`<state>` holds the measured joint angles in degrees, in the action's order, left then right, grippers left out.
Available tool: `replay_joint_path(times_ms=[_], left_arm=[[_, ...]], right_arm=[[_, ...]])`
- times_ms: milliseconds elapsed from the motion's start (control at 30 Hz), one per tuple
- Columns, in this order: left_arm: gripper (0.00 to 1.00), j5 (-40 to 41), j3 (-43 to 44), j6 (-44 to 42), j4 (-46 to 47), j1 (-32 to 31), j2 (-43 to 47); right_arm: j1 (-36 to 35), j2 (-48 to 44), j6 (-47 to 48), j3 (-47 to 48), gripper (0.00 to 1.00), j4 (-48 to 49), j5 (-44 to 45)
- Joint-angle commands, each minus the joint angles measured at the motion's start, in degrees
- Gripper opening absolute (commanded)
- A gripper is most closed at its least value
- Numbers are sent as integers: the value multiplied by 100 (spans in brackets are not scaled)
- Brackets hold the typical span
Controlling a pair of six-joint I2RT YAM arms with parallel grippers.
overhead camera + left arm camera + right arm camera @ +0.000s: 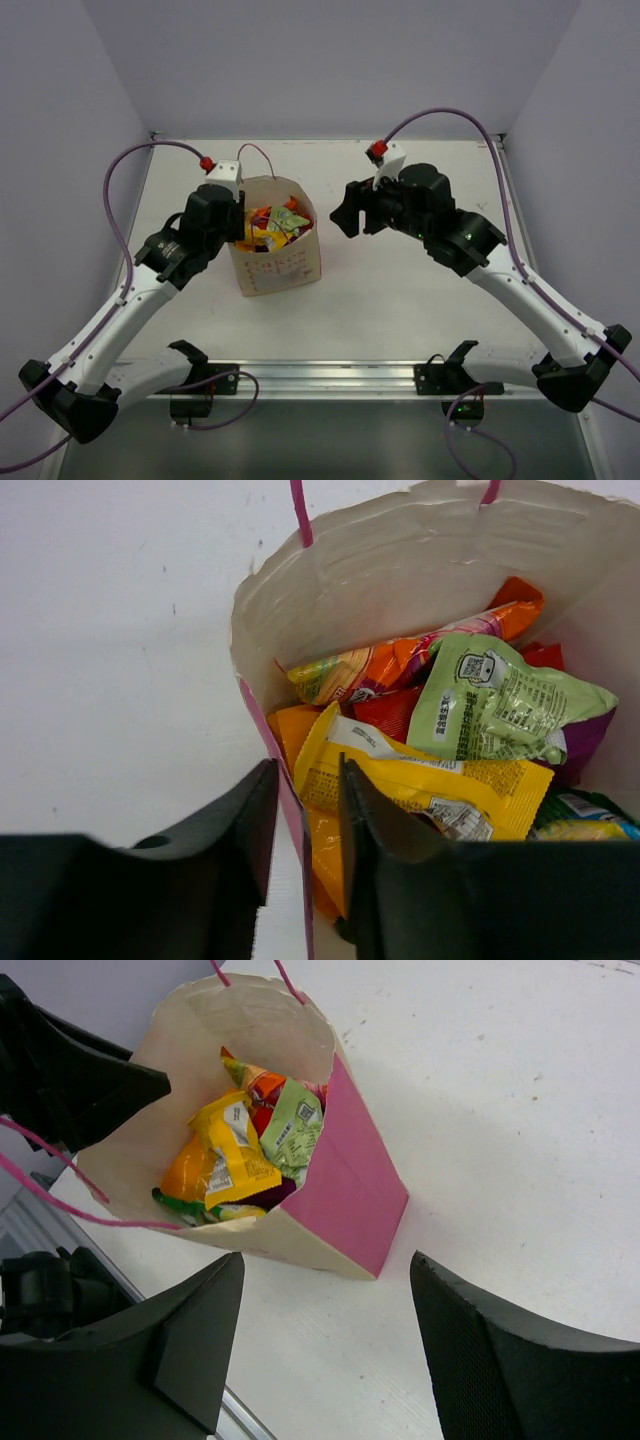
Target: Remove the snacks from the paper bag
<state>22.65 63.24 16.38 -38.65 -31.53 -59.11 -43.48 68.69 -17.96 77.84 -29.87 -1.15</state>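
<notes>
Narrowly parted, the left gripper (307, 772) sits astride the left wall of the paper bag (285, 268), one finger outside and one inside beside an orange packet (322, 855), with a slit showing either side of the paper. It is the nearer arm, its wrist reaching far and right. The snacks (272, 225) heap up below the bag's mouth, the yellow packet (430, 780) lying crosswise. Right of the bag and apart from it, the right gripper (348, 212) hangs wide open, facing left

The beige, pink-sided paper bag (283, 265) stands upright and open, filled with glossy snacks (272, 225).
</notes>
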Motion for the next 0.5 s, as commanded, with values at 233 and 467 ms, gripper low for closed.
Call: replay_joint_path(times_ms=[233, 467], left_arm=[[83, 372, 487, -1334, 709, 76, 374], [84, -1592, 899, -2762, 1536, 1025, -231]], right_arm=[[-20, -575, 73, -305, 75, -2, -149], [-20, -839, 257, -603, 77, -19, -368]])
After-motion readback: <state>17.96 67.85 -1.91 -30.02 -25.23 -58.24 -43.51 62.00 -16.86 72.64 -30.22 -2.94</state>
